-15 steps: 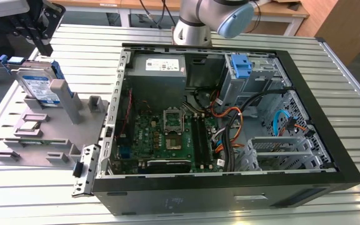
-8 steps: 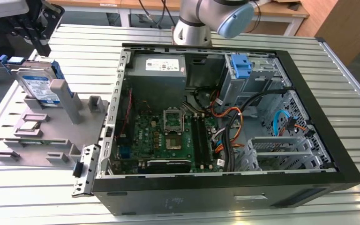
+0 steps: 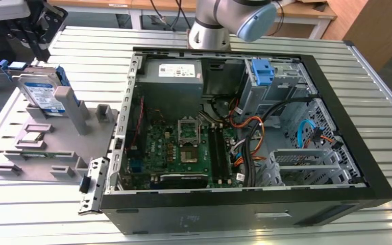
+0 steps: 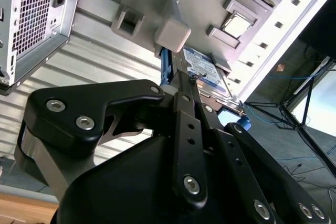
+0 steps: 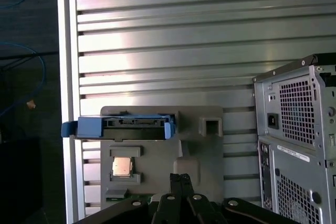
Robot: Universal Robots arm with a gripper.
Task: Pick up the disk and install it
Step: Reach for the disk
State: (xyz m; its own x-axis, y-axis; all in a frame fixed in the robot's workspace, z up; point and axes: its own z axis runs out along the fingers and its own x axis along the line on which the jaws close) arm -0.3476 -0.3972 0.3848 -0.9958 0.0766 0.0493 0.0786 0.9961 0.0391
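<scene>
Silver metal with blue rails, the disk (image 3: pixel 43 94) is held on edge in a slot at one end of the grey fixture (image 3: pixel 53 153), which is laid flat on the slatted bench (image 3: pixel 46 224). The black tool (image 3: pixel 44 53) is poised just above the fixture, close over the disk's upper edge. In the first wrist view its fingers (image 5: pixel 176 187) are seen pressed together with nothing between them. A small square chip (image 3: pixel 32 138) is seated in a pocket of the fixture, near the disk. The open computer case (image 3: pixel 250 204) is set just beside the fixture, on the exterior view's right of it.
</scene>
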